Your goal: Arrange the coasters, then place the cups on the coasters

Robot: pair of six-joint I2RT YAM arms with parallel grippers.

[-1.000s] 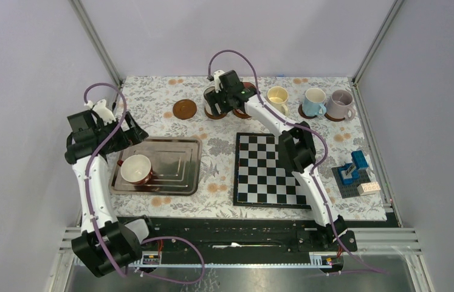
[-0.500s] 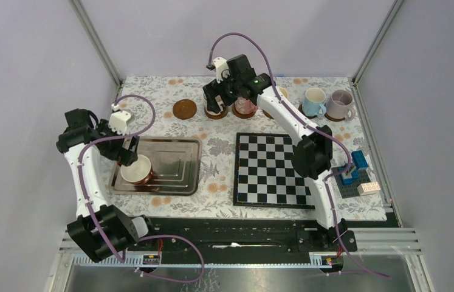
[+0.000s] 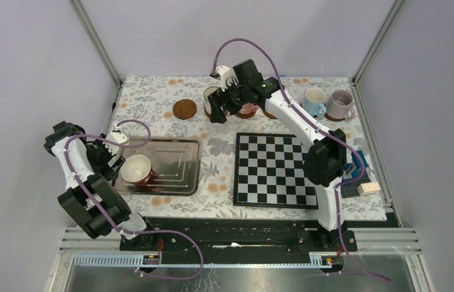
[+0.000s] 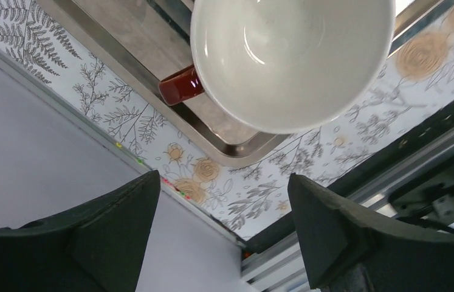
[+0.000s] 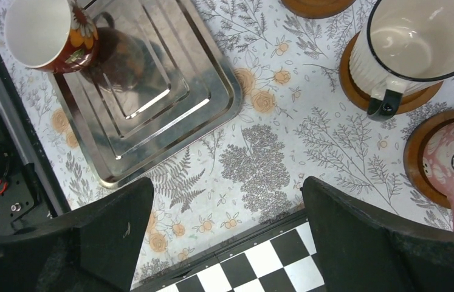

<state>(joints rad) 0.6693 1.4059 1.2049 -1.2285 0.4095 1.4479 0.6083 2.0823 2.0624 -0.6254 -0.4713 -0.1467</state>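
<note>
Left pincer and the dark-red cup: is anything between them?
No object. In the left wrist view, only the metal tray rim and floral tablecloth lie between the open left pincer and the dark-red cup.

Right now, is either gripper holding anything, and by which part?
Nothing is held. Both the left gripper, near the red mug, and the right gripper stand open and empty.
</note>
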